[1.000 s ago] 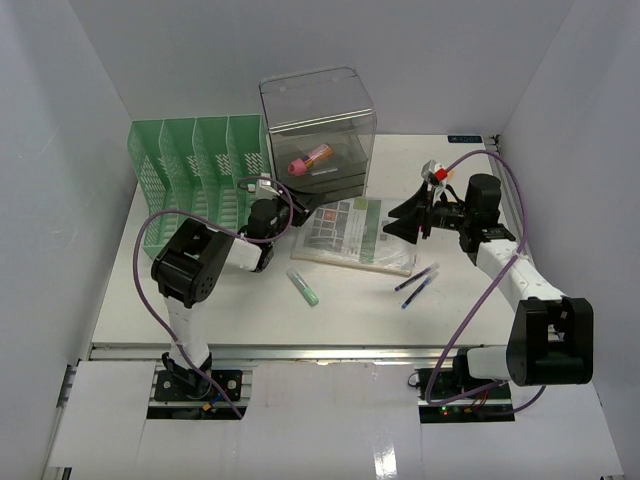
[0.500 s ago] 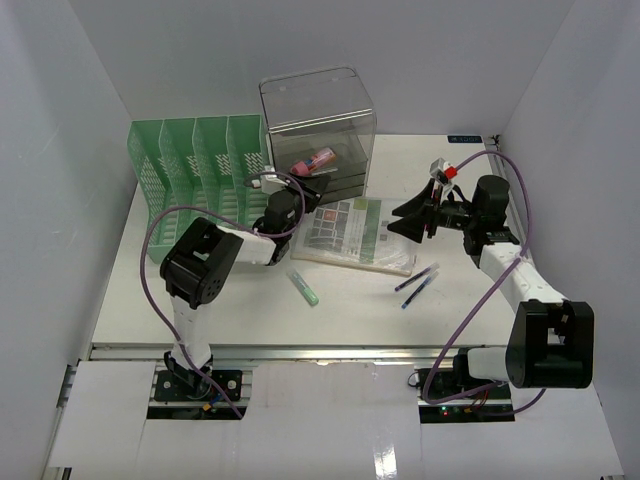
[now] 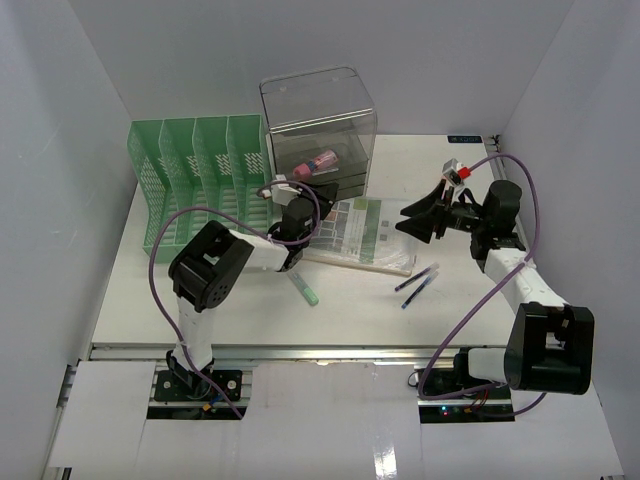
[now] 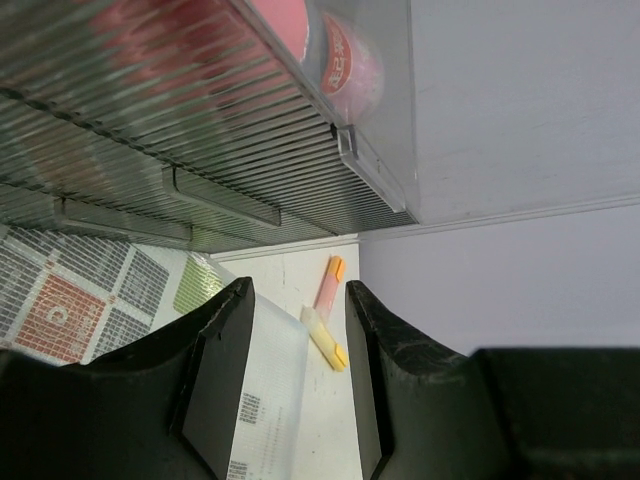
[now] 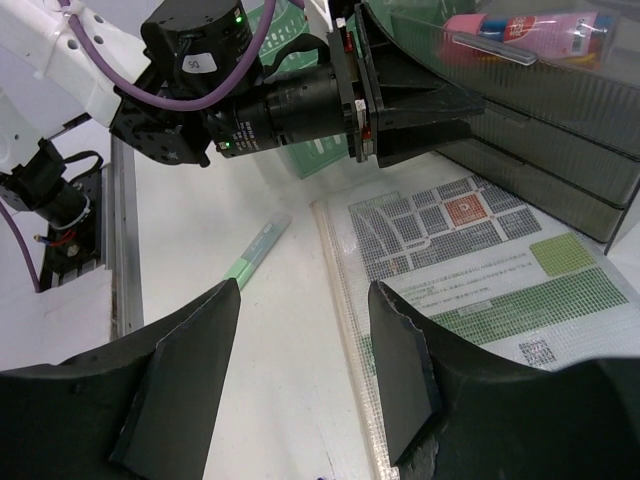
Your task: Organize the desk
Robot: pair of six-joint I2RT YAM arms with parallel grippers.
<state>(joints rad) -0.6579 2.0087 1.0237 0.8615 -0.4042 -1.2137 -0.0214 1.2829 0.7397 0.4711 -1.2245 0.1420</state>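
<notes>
Metal rail (image 3: 330,349) is running along the near edge of the desk (image 3: 180,300), the wide white top that is lying between the white walls and carrying all the items. Just beyond the rail a green marker (image 3: 304,287) is lying flat near the middle. To its right two dark pens (image 3: 416,283) are lying side by side, almost parallel. Behind them a printed sheet in a clear sleeve (image 3: 352,232) is resting flat on the desk. The left hand (image 4: 297,285) is hovering over the left end of this sleeve and is pointing toward the clear grey drawer box (image 3: 318,125); its fingers (image 4: 215,380) are standing partly apart and are gripping nothing. The right hand (image 5: 305,288) is hanging near the right end of the sleeve and is facing the left arm; its jaws are standing partly apart too and are holding nothing. At the far left a green mesh file rack (image 3: 190,175) is standing upright, and the drawer box is standing just beside it on the right, at the back of the desk. A pink object (image 3: 316,162) is lying inside one drawer of the box. In the left wrist view two highlighters (image 4: 325,335), one yellow and one orange, are lying close together on the desk past the corner of the box.
</notes>
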